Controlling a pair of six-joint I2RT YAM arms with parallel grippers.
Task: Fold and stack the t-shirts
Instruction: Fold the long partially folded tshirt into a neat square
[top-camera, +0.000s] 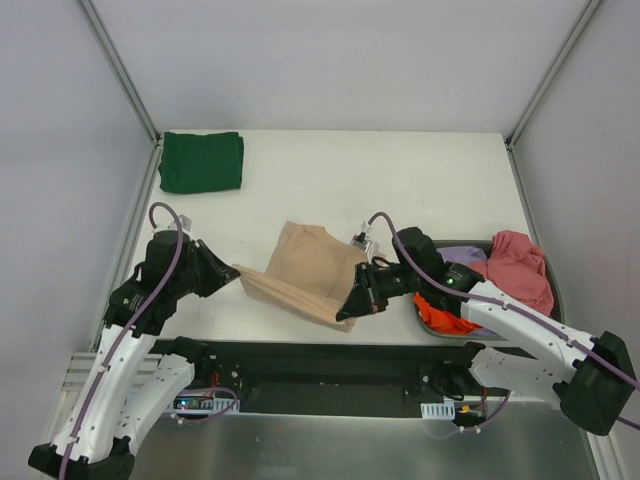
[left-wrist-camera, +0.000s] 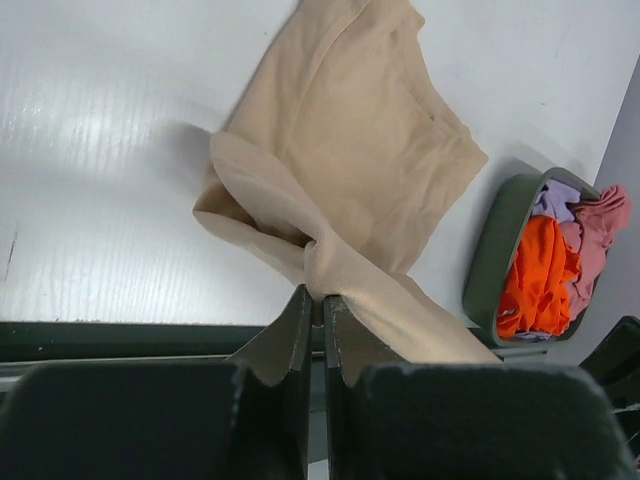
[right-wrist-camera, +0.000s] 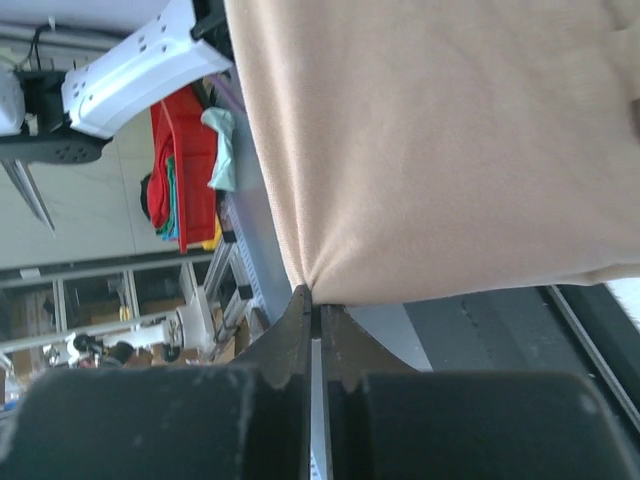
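The beige t-shirt (top-camera: 305, 270) lies mostly flat near the table's front edge, its near edge lifted between both grippers. My left gripper (top-camera: 236, 268) is shut on the shirt's left corner, seen in the left wrist view (left-wrist-camera: 318, 292) with the beige cloth (left-wrist-camera: 350, 150) spreading away. My right gripper (top-camera: 345, 315) is shut on the shirt's right corner; the right wrist view (right-wrist-camera: 315, 300) shows the cloth (right-wrist-camera: 440, 140) hanging from the jaws. A folded dark green t-shirt (top-camera: 201, 161) lies at the back left. Orange-red (top-camera: 440, 315), pink (top-camera: 518, 266) and lilac (top-camera: 462, 256) shirts sit in the tub.
The grey oval tub (top-camera: 553, 290) stands at the right front, under my right arm; it also shows in the left wrist view (left-wrist-camera: 495, 250). A black rail runs along the table's front edge (top-camera: 330, 352). Metal frame posts stand at the back corners.
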